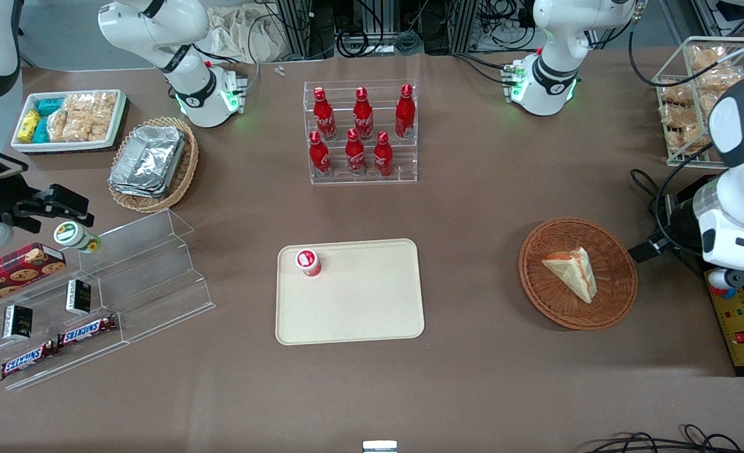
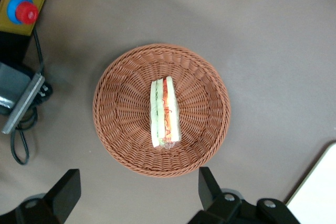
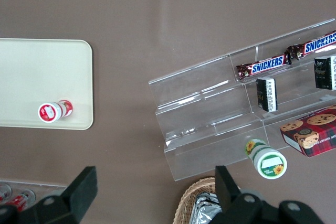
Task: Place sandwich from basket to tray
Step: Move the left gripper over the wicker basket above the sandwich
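While the sandwich (image 2: 165, 113) lies in the basket (image 2: 210, 82) — hand (image 2: 137, 192) above, fingers apart — tray (image 1: 359, 302) well apart

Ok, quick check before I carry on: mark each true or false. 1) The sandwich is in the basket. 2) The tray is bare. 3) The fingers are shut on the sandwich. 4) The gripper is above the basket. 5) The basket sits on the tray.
1) True: the sandwich lies in the basket.
2) False: a small red-lidded cup stands on the tray.
3) False: the gripper is open, its fingers clear of the sandwich.
4) True: the wrist view looks straight down on the basket.
5) False: the basket rests on the table, beside the tray.
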